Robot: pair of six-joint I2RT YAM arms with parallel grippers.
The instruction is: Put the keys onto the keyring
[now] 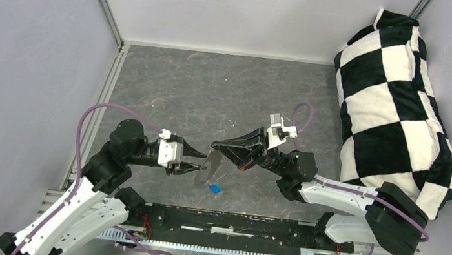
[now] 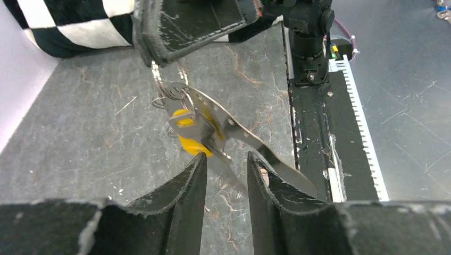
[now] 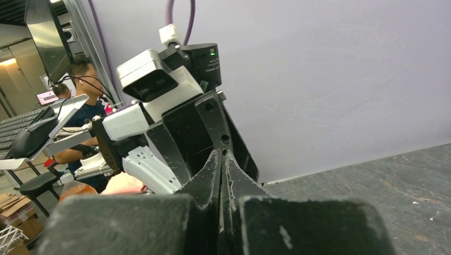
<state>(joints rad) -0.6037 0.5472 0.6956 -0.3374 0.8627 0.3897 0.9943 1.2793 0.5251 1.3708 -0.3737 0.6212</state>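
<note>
My right gripper (image 1: 214, 145) is shut on the top end of the keyring (image 1: 206, 164), a grey-silver curved band that hangs in the air between the two arms. In the left wrist view the keyring (image 2: 239, 133) slants down to the right, and the key with the yellow head (image 2: 187, 130) lies against it. My left gripper (image 2: 226, 162) has its jaws a narrow gap apart. A blurred grey strip runs from the yellow key through that gap. The left fingertip (image 2: 198, 162) touches the yellow head. The blue key (image 1: 214, 188) lies on the table below the keyring.
A black-and-white checkered cushion (image 1: 395, 103) lies along the right wall. The black base rail (image 1: 231, 222) with a toothed white strip runs along the near edge. Grey walls close the left and the back.
</note>
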